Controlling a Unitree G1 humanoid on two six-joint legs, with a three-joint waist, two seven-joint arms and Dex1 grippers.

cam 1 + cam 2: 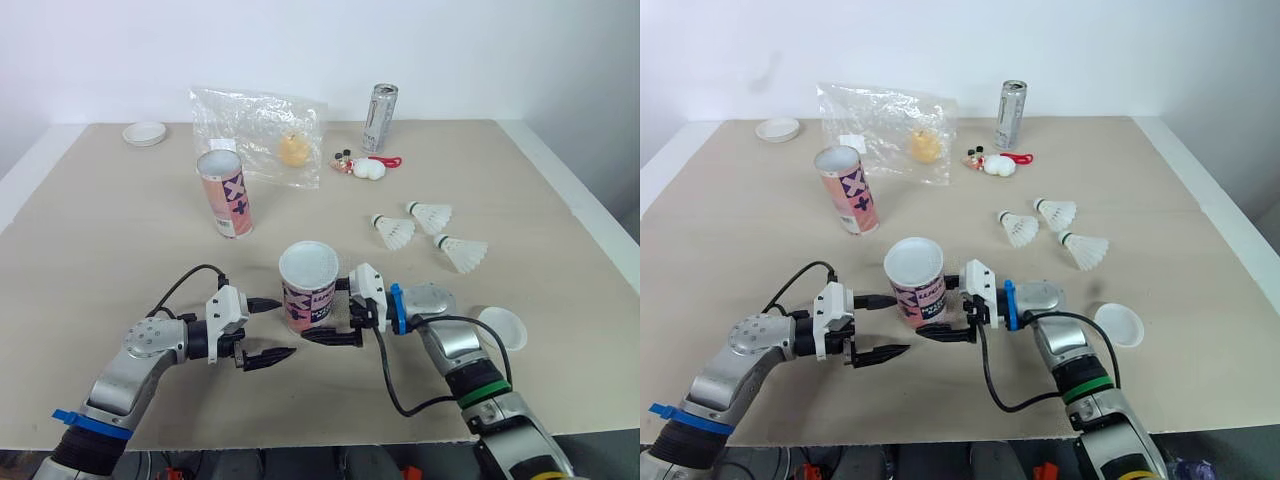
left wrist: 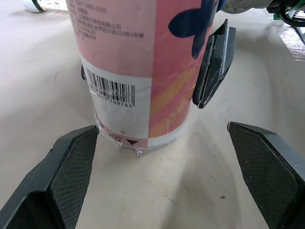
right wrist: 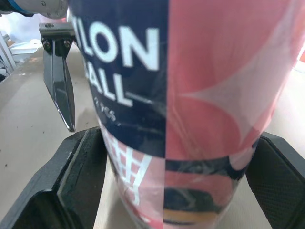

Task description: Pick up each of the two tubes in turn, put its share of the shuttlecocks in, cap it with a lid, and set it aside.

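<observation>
Right wrist view — glossy cylindrical tube (image 3: 190, 95) standing between matte black fingers (image 3: 76, 181).

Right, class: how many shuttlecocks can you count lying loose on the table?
3, clustered at the right of the table: one shuttlecock toward the middle, one behind it to the right, one nearest the right edge. More may be hidden inside the near tube or the far tube.

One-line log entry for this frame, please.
right gripper: open around white-lidded pink cardboard tube, upright on beige table | left gripper: open, beside it | three white shuttlecocks: loose on table | second pink tube: untouched
</observation>
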